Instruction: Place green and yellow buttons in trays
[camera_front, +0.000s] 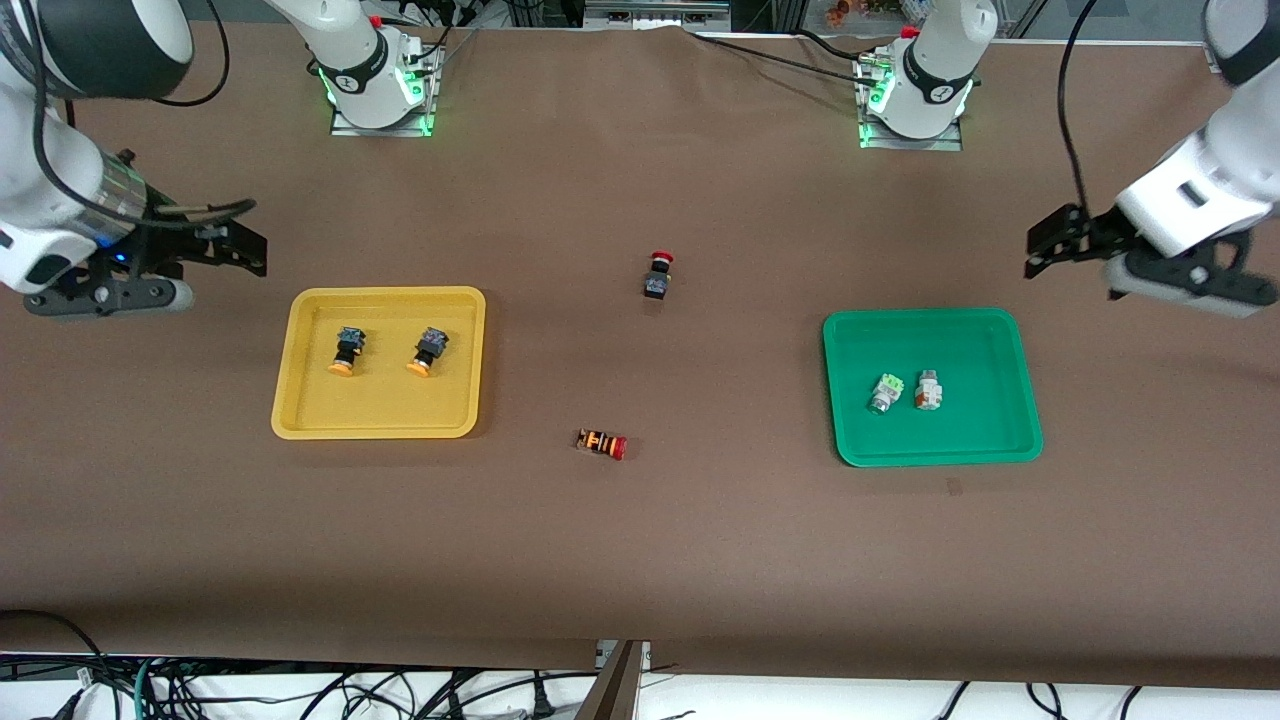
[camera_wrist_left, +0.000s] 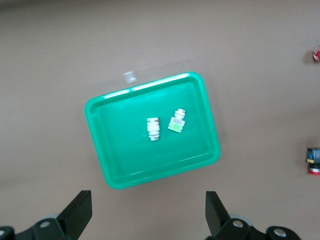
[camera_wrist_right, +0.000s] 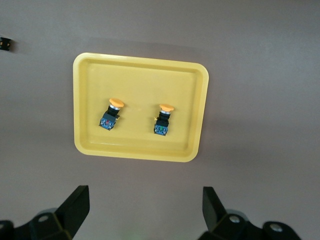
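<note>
1. Yellow tray: flat on the brown table, toward the right arm's end. Rim intact, also seen whole in the right wrist view.
2. Yellow buttons, two: both lie inside the yellow tray, side by side and apart from each other, black bodies with orange-yellow caps. One sits closer to the right arm's end, the other beside it toward the table's middle. Caps point toward the front camera. Seen in the right wrist view at and.
3. Green tray: flat on the table, toward the left arm's end, well apart from the yellow tray. Seen in the left wrist view.
4. Green buttons, two: both lie inside the green tray, near each other without touching. One with a light-green part; one whitish-silver just beside it. Left wrist view: and.
5. Black switch with red cap: on the bare table between the trays, farther from the front camera than either tray's middle.
6. Orange-striped switch with red cap: on its side on the bare table, nearer the front camera than the black one.
7. Left gripper: above the table near the green tray, fingers spread apart, holding nothing.
8. Right gripper: above the table near the yellow tray, fingers spread apart, holding nothing.
</note>
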